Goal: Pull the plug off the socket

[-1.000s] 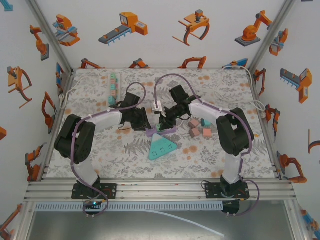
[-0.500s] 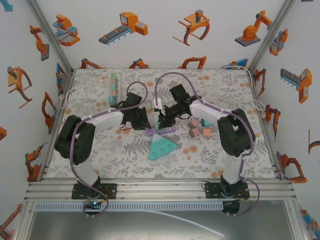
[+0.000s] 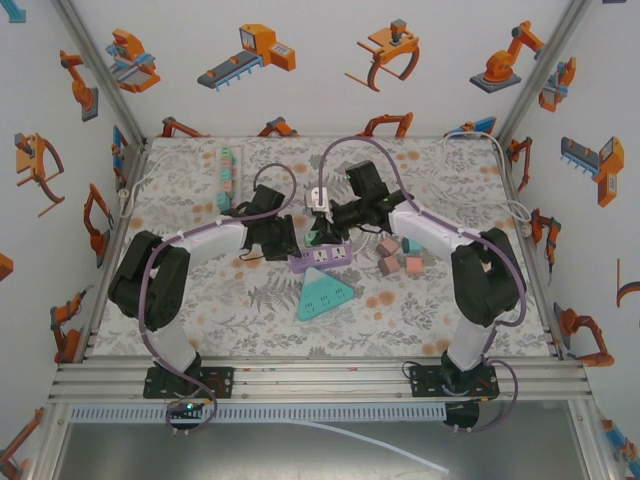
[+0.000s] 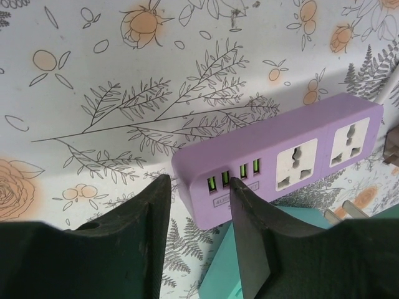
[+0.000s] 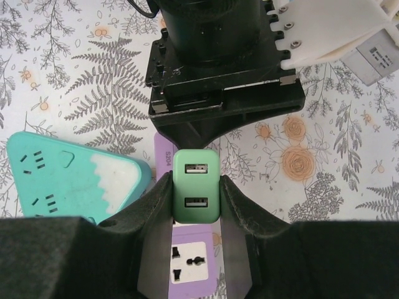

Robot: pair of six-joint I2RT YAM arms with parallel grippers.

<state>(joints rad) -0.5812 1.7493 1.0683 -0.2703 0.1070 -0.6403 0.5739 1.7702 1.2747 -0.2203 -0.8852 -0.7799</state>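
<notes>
Your right claw (image 5: 194, 180) is clenched on the green plug (image 5: 196, 198), with the purple socket (image 5: 190, 265) beneath it. Your left claw (image 4: 199, 187) is slightly released at the socket's end.

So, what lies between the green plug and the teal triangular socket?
The purple socket strip lies between the green plug and the teal triangular socket; the top view shows it.

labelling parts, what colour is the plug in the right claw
The plug is green, clearest in the right wrist view.

Left pincer (image 4: 199, 182) slightly parted, right pincer (image 5: 195, 182) clamped.
</notes>
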